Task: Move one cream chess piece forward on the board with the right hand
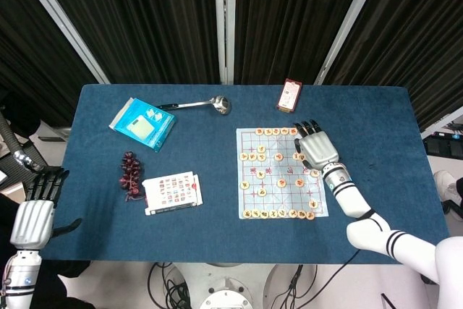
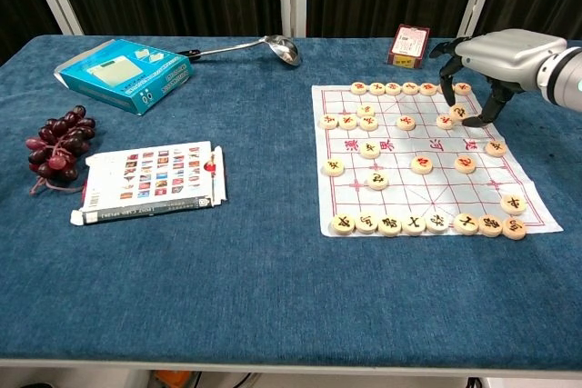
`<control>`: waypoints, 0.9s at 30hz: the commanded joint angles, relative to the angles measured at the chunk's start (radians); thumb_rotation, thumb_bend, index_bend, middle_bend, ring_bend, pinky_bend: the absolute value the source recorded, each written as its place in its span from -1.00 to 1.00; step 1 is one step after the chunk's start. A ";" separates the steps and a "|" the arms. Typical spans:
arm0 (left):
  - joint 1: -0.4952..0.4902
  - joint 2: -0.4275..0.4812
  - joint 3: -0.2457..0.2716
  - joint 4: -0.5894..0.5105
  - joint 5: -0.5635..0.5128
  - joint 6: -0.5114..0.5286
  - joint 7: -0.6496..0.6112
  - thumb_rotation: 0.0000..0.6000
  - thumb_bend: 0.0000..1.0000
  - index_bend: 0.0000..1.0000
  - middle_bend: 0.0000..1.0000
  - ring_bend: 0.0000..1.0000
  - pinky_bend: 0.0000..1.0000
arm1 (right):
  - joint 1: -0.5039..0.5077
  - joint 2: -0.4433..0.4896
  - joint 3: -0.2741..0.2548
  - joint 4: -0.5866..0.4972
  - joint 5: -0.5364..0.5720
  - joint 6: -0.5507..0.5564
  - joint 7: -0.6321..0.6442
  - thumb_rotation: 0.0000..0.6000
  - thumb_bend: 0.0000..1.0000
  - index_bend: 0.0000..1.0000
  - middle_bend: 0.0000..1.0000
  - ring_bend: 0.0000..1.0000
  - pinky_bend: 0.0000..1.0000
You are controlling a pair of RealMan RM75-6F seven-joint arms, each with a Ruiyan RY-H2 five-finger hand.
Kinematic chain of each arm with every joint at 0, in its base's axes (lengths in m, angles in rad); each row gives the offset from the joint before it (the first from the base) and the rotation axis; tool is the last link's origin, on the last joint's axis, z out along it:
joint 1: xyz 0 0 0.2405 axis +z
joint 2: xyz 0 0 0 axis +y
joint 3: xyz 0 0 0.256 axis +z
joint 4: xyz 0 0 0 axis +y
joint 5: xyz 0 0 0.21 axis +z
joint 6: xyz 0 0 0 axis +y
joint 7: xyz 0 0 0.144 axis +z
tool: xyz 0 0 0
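Note:
The paper chess board [image 2: 400, 193] lies right of centre on the blue table, dotted with cream round pieces. My right hand [image 2: 496, 56] hangs palm down over the board's far right corner, also seen from the head view as right hand [image 1: 317, 148]. Its fingers curl downward and stand apart. One cream piece [image 2: 459, 113] is held just above the board between the fingertips and the thumb. Another cream piece [image 2: 465, 164] sits nearer me, free of the hand. My left hand [image 1: 35, 215] hangs off the table's left edge, fingers spread and holding nothing.
A small red box [image 2: 411, 45] stands just beyond the board, close to my right hand. A ladle [image 2: 264, 44], a blue box [image 2: 123, 72], a bunch of grapes [image 2: 59, 144] and a flat printed box [image 2: 150, 181] occupy the table's left half.

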 commanded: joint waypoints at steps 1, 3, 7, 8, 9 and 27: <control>0.000 0.002 0.000 0.002 -0.002 -0.001 -0.002 1.00 -0.82 -0.93 -0.90 -1.00 -0.94 | 0.021 -0.020 0.006 0.027 0.017 -0.021 -0.014 1.00 -0.67 0.12 -0.88 -1.00 -1.00; 0.001 0.003 -0.001 0.003 -0.004 -0.001 -0.005 1.00 -0.82 -0.93 -0.90 -1.00 -0.94 | 0.030 -0.031 0.005 0.041 0.027 -0.030 -0.023 1.00 -0.67 0.12 -0.88 -1.00 -1.00; 0.001 0.003 -0.002 0.010 -0.008 -0.002 -0.013 1.00 -0.82 -0.93 -0.90 -1.00 -0.94 | 0.044 -0.045 0.005 0.060 0.047 -0.045 -0.035 1.00 -0.67 0.11 -0.88 -1.00 -1.00; 0.001 0.002 -0.002 0.012 -0.009 -0.003 -0.015 1.00 -0.82 -0.93 -0.90 -1.00 -0.94 | 0.045 -0.046 0.004 0.063 0.049 -0.045 -0.037 1.00 -0.67 0.10 -0.88 -1.00 -1.00; 0.001 0.002 -0.003 0.014 -0.010 -0.004 -0.017 1.00 -0.82 -0.93 -0.90 -1.00 -0.94 | 0.046 -0.047 0.004 0.065 0.052 -0.045 -0.037 1.00 -0.67 0.09 -0.88 -1.00 -1.00; -0.004 0.005 -0.005 0.013 -0.012 -0.008 -0.017 1.00 -0.82 -0.93 -0.90 -1.00 -0.94 | 0.049 -0.025 -0.008 0.044 0.064 -0.037 -0.020 1.00 -0.67 -0.35 -0.90 -1.00 -1.00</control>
